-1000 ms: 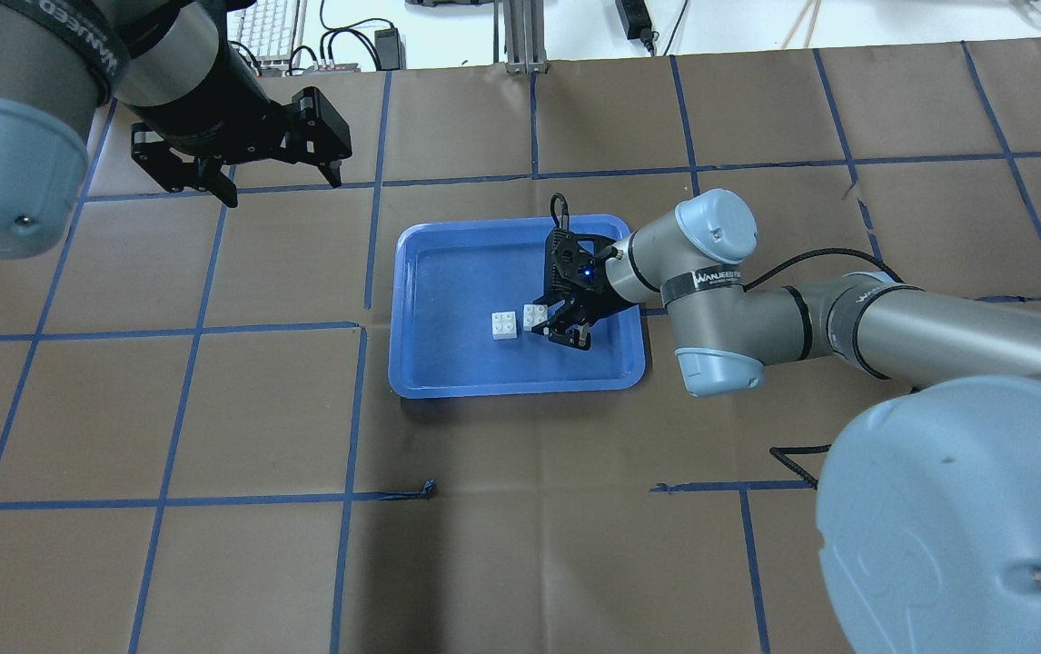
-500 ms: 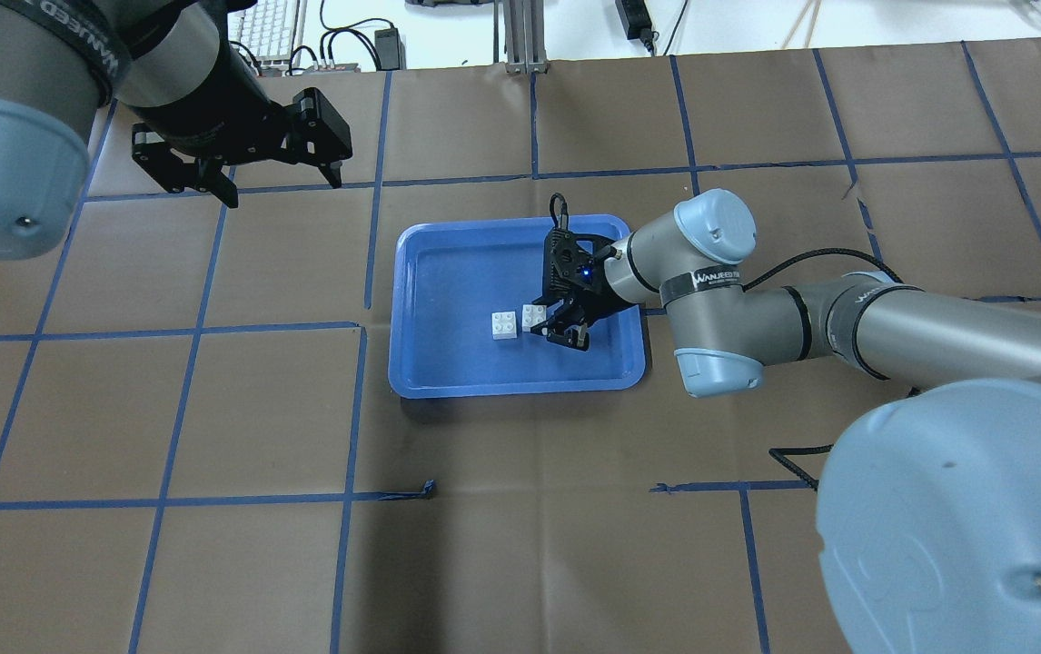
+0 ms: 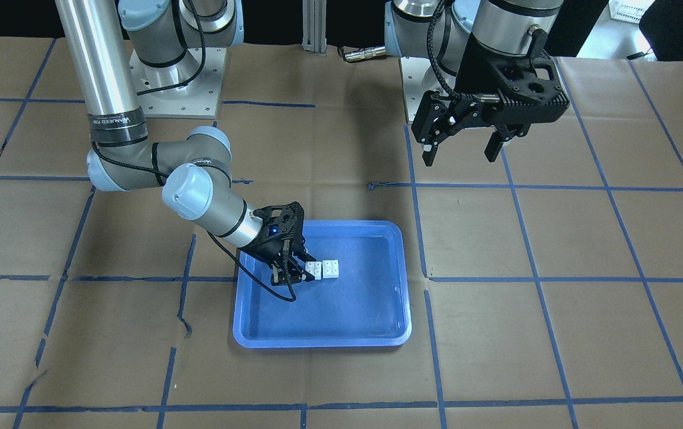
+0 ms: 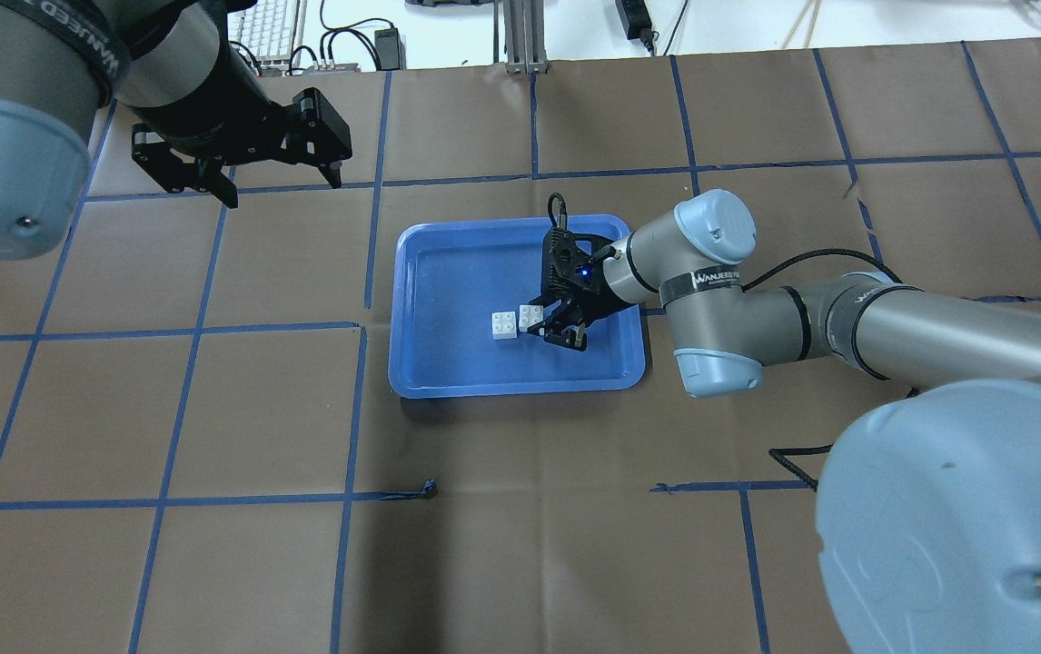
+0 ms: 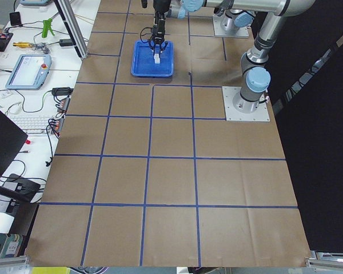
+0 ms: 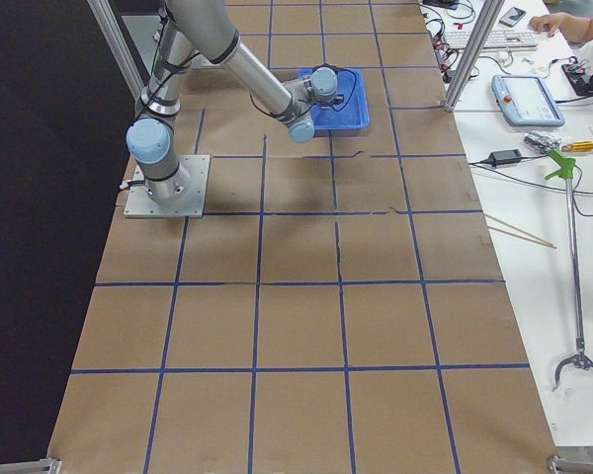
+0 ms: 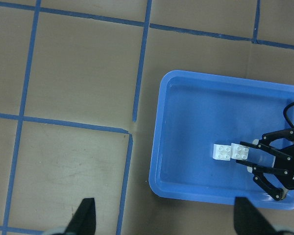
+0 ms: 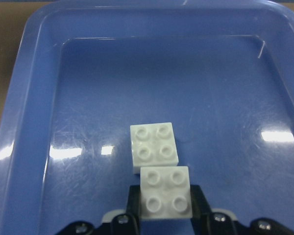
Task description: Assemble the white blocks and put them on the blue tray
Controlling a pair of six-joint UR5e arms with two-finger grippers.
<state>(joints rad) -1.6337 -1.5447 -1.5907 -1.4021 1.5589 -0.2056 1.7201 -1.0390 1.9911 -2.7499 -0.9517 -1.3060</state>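
Note:
The blue tray [image 4: 411, 272] lies mid-table. One white block [image 4: 504, 324] rests on its floor, studs up. My right gripper [image 4: 550, 329] reaches into the tray and is shut on the other white block [image 4: 531, 316], right beside the resting one. In the right wrist view the held block [image 8: 165, 192] sits between the fingers [image 8: 133, 201], its edge at the near side of the resting block [image 8: 153, 147] and offset to one side. My left gripper [image 4: 282, 189] is open and empty, high over the table's far left, away from the tray [image 3: 317, 342].
The table is covered with brown paper marked by a blue tape grid [image 4: 366, 327]. A keyboard and cables [image 4: 271, 27] lie beyond the far edge. The right arm's elbow [image 4: 711, 291] hangs beyond the tray's right side.
My right gripper has crept slightly left with its white block, closer to the resting block. The left arm has not moved.

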